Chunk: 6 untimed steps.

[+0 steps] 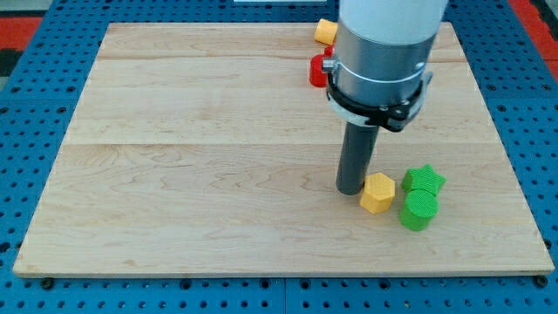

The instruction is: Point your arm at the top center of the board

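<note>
The wooden board [200, 157] fills the view. My tip [351, 189] rests on the board at the lower right of centre. It touches the left side of a yellow hexagonal block [377, 193]. The arm's grey body [384, 52] rises above it and hides part of the board's top right. A red block [319, 71] and a yellow block [325, 31] peek out at the arm's left edge near the view's top; their shapes are partly hidden.
A green star block [424, 180] and a green round block [418, 210] sit just right of the yellow hexagon. A blue perforated table [35, 174] surrounds the board.
</note>
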{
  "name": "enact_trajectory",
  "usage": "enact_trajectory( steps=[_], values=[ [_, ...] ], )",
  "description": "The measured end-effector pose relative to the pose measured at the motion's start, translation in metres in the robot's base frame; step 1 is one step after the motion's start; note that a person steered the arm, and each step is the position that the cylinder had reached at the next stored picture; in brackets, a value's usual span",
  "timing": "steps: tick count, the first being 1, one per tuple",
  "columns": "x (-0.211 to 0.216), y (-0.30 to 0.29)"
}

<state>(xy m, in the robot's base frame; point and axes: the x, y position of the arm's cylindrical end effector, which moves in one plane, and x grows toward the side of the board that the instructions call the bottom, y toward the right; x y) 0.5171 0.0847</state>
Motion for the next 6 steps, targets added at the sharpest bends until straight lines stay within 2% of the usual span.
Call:
enact_trajectory(
  steps=[1,2,5,6],
  values=[
    [-0.024,-0.043],
    [-0.075,-0.094],
    [-0.307,-0.121],
    [-0.325,-0.107]
  ],
)
